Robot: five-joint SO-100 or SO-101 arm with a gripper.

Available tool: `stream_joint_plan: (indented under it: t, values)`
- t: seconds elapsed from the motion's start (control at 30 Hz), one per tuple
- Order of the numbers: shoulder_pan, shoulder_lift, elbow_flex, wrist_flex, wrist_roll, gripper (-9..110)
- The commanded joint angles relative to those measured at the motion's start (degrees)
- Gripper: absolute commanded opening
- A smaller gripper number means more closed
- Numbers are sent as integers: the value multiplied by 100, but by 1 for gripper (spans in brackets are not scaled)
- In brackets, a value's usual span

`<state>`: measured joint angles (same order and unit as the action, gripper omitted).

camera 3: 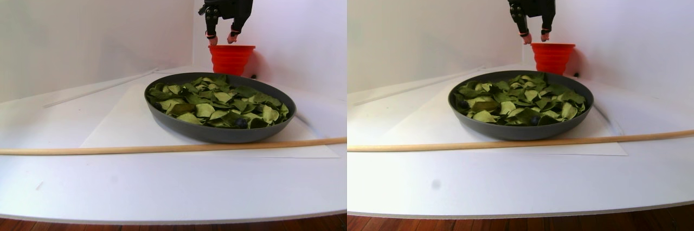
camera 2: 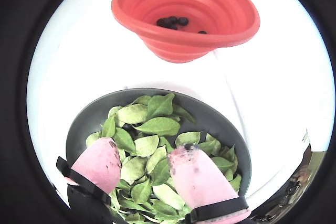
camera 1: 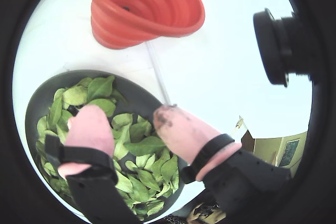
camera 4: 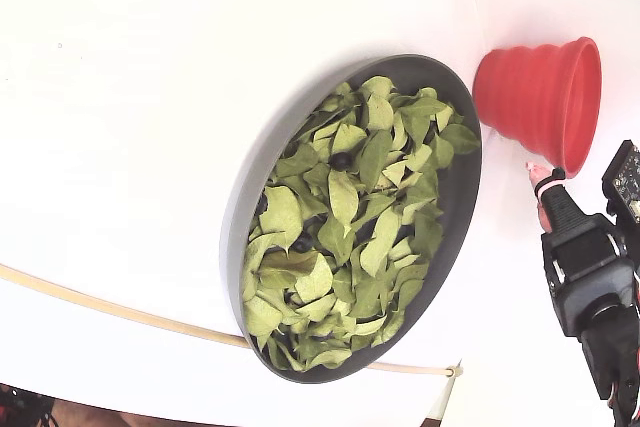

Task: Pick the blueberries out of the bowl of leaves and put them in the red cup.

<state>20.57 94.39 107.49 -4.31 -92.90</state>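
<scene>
White table (camera 3: 162, 187) carries the bowl (camera 2: 94, 114) full of leaves (camera 2: 157, 125). Behind it stands the red cup (camera 2: 231, 9), with some blueberries (camera 2: 173, 21) inside. Above the bowl, the gripper (camera 2: 147, 166) has its pink fingers (camera 2: 100, 163) spread apart, holding nothing.

Two fat pink fingertips (camera 2: 197, 179) on the gripper (camera 2: 148, 174), rounded and soft-looking like rubber caps, each cinched by a thin black band onto matte black finger bodies. Dark smudges stain the tips, heavier on the right one in a wrist view (camera 1: 169, 119). A round black camera lens housing (camera 1: 278, 45) juts out alongside. From the fixed view, the wrist (camera 4: 585, 277) is blocky black with pale edging
</scene>
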Motion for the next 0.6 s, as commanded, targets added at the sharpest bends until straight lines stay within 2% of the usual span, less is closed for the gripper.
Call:
stream_joint_plan:
  t: [0.0,0.57]
  values:
    - [-18,984,-35,53,0,17]
    - [-211,1354,422,466,44,17]
